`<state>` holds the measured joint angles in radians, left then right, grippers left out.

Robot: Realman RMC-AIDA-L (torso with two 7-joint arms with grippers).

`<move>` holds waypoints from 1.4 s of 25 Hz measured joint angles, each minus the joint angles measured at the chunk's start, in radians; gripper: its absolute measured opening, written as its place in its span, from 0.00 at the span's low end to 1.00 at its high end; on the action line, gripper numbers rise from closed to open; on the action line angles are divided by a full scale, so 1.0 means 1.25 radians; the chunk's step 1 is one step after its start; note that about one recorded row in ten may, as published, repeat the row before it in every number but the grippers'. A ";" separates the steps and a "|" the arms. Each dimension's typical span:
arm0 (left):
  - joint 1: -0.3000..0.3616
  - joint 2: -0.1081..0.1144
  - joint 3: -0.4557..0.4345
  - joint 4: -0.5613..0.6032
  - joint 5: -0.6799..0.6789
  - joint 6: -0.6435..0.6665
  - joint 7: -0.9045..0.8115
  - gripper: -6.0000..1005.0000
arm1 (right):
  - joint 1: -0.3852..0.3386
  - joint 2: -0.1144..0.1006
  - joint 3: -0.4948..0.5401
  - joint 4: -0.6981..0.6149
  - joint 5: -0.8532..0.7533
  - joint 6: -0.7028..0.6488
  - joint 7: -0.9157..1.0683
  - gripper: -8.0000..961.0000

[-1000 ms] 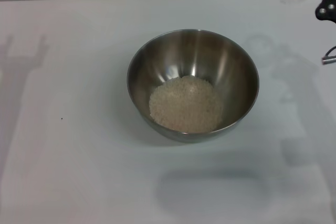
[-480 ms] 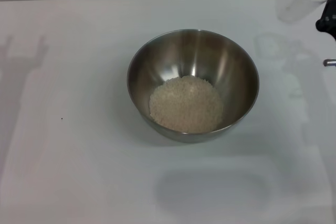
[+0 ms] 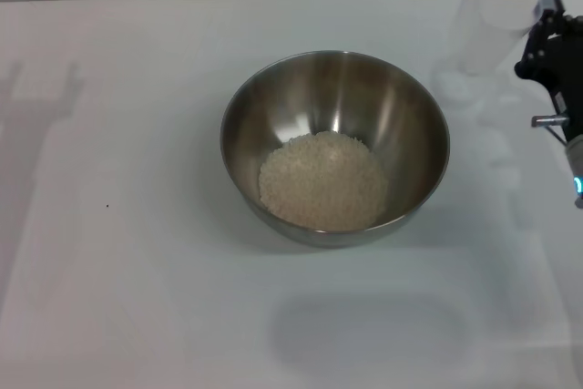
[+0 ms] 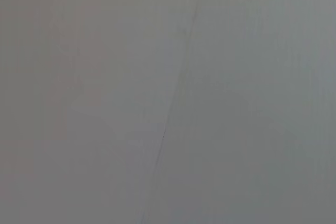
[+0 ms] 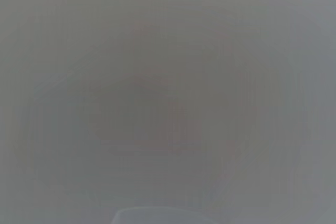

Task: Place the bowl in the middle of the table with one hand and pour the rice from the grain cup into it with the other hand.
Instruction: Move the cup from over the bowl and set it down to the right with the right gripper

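Here, the bowl (image 3: 334,148) sits upright near the middle of the white tabletop (image 3: 137,271), its shiny steel wall catching the light. The rice (image 3: 322,180) lies in a pale heap on the bottom of the bowl, leaning a little toward the near side and covering most of the floor.

Off to the right, at the far edge of the tabletop, the cup (image 3: 492,29) is held tilted above the table, clear and frosty, well apart from the bowl. No grains can be made out in it. The right gripper (image 3: 539,38) is at the cup's right side, its dark body coming in from the right edge of the head view. It is on the cup, its fingers pinching the rim.

The left gripper is not seen in the head view; only a forked shadow falls on the left part of the tabletop. Both wrist views give a plain grey blur, with a thin dark line across the left one.
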<state>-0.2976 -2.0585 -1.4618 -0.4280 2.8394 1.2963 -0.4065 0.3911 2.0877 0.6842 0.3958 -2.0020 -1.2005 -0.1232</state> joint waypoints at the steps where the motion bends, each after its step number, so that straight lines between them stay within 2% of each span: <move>1: 0.000 0.000 0.000 0.000 0.000 0.000 0.000 0.86 | 0.004 0.000 0.000 -0.004 0.000 0.015 0.006 0.02; 10: 0.000 0.000 0.000 -0.006 0.000 0.003 0.000 0.86 | 0.032 -0.003 0.001 -0.046 0.000 0.124 0.023 0.02; 35: 0.001 0.001 -0.003 -0.010 0.001 0.010 0.000 0.86 | 0.086 -0.001 0.000 -0.093 0.000 0.239 0.024 0.02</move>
<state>-0.2961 -2.0570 -1.4658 -0.4403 2.8408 1.3092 -0.4065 0.4983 2.0863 0.6837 0.2791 -2.0019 -0.9019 -0.0936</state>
